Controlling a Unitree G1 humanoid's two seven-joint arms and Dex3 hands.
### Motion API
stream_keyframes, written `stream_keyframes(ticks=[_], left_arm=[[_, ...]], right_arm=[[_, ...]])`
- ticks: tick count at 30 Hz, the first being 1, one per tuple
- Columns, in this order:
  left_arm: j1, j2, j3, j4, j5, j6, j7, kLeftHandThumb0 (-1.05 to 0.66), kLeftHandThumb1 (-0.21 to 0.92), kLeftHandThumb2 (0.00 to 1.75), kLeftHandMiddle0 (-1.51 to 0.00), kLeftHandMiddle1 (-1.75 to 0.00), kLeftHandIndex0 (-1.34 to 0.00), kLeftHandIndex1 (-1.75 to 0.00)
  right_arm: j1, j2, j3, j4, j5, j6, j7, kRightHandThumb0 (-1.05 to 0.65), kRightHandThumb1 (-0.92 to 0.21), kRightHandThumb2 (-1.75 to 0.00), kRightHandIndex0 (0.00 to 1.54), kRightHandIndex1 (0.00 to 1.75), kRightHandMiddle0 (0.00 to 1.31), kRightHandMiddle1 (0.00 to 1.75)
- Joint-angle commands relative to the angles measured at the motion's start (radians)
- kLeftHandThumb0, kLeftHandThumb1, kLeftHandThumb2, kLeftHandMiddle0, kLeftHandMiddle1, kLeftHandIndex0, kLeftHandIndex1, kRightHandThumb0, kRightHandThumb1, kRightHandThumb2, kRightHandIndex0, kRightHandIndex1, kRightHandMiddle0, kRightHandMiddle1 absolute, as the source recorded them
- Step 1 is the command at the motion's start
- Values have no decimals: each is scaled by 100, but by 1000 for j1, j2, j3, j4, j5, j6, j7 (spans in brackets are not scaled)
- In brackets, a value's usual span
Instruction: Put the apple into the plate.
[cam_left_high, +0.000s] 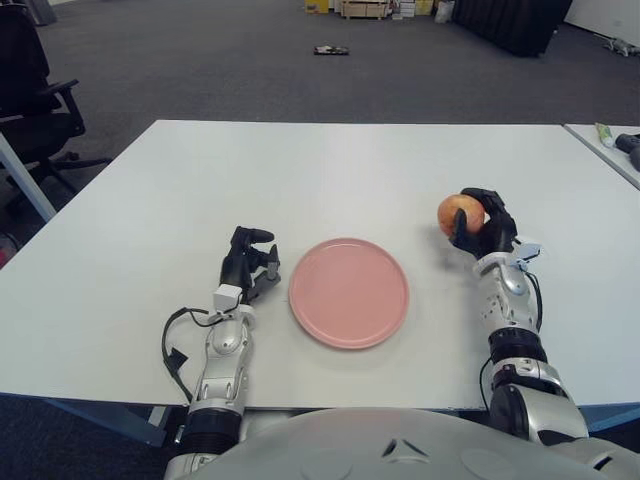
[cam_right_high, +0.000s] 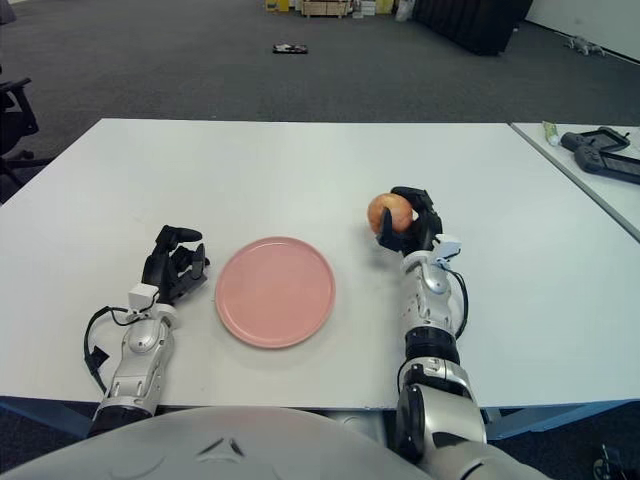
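Note:
A red-and-yellow apple (cam_left_high: 458, 213) is held in my right hand (cam_left_high: 478, 222), whose black fingers curl around it from the right side. It sits to the right of the pink plate (cam_left_high: 348, 292), which lies flat and empty on the white table (cam_left_high: 300, 170). The apple also shows in the right eye view (cam_right_high: 389, 212), right of the plate (cam_right_high: 275, 291). My left hand (cam_left_high: 248, 262) shows just left of the plate, its fingers curled and holding nothing.
A second white table (cam_left_high: 610, 150) stands at the right with a dark device (cam_right_high: 605, 152) and a small tube (cam_left_high: 603, 133) on it. A black office chair (cam_left_high: 35, 100) stands at the far left. Boxes and clutter lie on the grey floor beyond.

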Motion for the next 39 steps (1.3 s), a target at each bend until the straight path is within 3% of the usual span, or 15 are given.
stream_keyframes(ticks=[1,11,19,39], left_arm=[[-4,-1,-2,7,0,19,1,-38,71,83,-52,-173,-32,-175],[-3,-4,-3,3,-11,21,-5,-38,70,84,-55,-173,-33,-175],[-2,-3,-2,2,4,29,10,-38,70,84,-54,-174,-33,-175],[-4,2,-5,1,17,35,11,-39,65,89,-60,-172,-36,-175]], right_arm=[[16,21,39,-78,-9,-45,39,-53,-17,-150,130,175,73,175],[111,25,120,-267,-16,-45,119,-55,-14,-154,132,175,76,175],[223,-44,241,-516,-125,40,171,-58,-7,-161,133,175,81,175],[294,-158,403,-687,-294,-6,249,-56,-11,-157,129,175,78,175]])
